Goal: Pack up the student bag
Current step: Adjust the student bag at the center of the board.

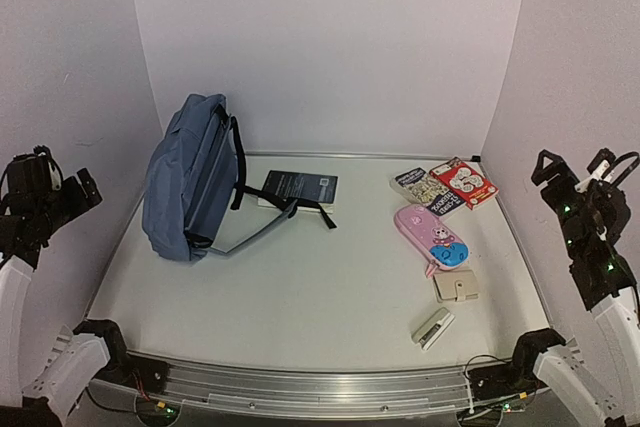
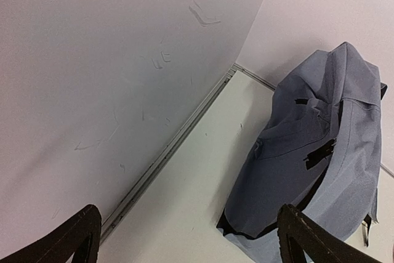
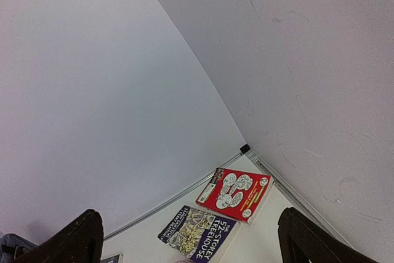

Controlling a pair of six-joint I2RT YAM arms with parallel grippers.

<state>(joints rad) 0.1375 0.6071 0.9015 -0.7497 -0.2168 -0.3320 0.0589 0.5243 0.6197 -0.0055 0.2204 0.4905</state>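
The student bag (image 1: 190,177), a large dusty-blue backpack with black straps, stands on its side at the back left of the table, its straps trailing right toward a black book (image 1: 298,188). In the left wrist view the bag (image 2: 314,146) fills the right side. My left gripper (image 1: 60,175) hangs raised at the far left, open and empty (image 2: 188,220), well clear of the bag. Over the right edge, my right gripper (image 1: 577,165) is also raised, open and empty (image 3: 189,220).
A red book (image 1: 463,181) (image 3: 236,193) and a purple book (image 1: 425,189) (image 3: 198,234) lie at the back right. In front of them are a pink pencil case (image 1: 432,240), a small beige pouch (image 1: 456,287) and a white stapler-like item (image 1: 433,328). Walls enclose three sides.
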